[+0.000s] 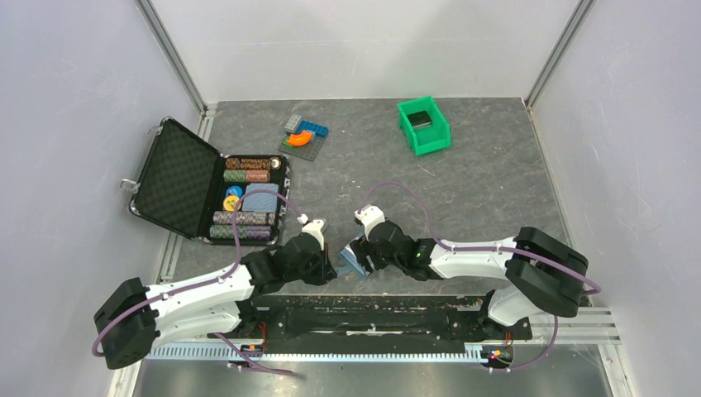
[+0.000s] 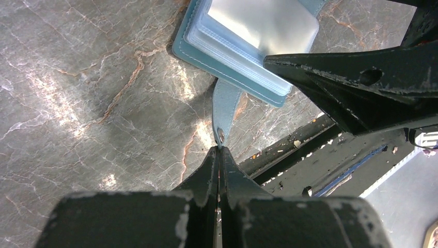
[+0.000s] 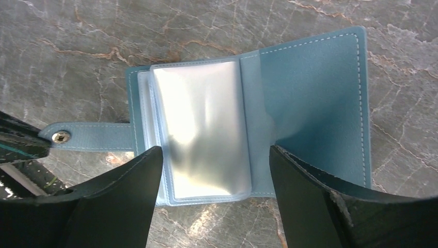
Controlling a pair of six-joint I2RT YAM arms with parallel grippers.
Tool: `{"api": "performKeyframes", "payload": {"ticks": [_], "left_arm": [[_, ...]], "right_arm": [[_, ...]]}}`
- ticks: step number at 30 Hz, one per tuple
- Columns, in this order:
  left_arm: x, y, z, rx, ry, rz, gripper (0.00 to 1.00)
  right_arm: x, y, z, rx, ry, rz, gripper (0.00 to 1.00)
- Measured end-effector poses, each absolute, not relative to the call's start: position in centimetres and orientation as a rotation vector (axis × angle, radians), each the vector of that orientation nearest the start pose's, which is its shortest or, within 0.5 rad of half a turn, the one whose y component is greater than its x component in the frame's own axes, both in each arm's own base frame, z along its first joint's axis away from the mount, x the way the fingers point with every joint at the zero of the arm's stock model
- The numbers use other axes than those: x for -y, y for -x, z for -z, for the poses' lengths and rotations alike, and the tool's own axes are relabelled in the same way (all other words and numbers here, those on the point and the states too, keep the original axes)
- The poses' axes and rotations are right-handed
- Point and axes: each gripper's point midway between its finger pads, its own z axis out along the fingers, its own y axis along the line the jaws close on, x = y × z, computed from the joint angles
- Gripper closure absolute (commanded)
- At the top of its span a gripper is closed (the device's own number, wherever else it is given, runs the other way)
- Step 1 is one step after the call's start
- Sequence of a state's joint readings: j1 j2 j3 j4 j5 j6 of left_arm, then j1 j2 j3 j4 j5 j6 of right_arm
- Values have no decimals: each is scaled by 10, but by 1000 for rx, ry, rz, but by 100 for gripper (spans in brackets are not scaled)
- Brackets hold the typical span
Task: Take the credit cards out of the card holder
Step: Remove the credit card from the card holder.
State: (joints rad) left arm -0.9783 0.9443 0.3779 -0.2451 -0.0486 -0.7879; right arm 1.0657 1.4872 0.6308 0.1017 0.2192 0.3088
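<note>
**Open card holder caught between two sets of jaws at the near edge**

Grey marbled table, boxed in by pale walls on the left, right and far sides. Wide bare slab through the middle and right. Along the left wall, an open black case with rows of poker chips. Toward the far edge, a cluster of toy blocks and a green bin, all well apart from the arms. Tight room only at the near edge, where left arm and right arm meet nose to nose just ahead of the black base rail.

Between them, the teal card holder, mostly covered by both wrists from above. Far clearer from the right wrist: card holder spread open, a stack of clear sleeves on its left half, strap tab with a metal snap pointing left. Right jaws wide apart, straddling the sleeve stack, one on each side; contact with it unclear. Left jaws pressed together on the very tip of the strap tab, plain in the left wrist view, cut off at the frame edge in the right wrist one.

Glare across the sleeves; no telling whether credit cards sit inside. Something dark in the bin, too small to identify. Holder flat on the table or lifted a little: impossible to judge.
</note>
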Motion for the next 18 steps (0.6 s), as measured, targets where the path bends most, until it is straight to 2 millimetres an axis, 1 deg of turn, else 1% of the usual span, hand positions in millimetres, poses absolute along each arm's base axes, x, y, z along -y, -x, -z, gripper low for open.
{"api": "performKeyframes", "payload": {"ticks": [5,7,10,12,18], "left_arm": [[223,-126,-45,-2510,-214,742,98],[223,-125,-45,-2510,-213,742,98],[222,-125,-44,-2512,-213,740,98],[222,-125,-44,-2512,-213,739,98],[222,-125,-44,-2513,-214,739,98]], "right_arm": [[-296,-196,-29,-2216,756,-415,21],[-297,-194,-29,-2212,761,-418,22],[-298,-192,-29,-2202,773,-427,29],[-298,-189,-28,-2197,779,-436,30],[-302,-186,-27,-2188,786,-469,29]]}}
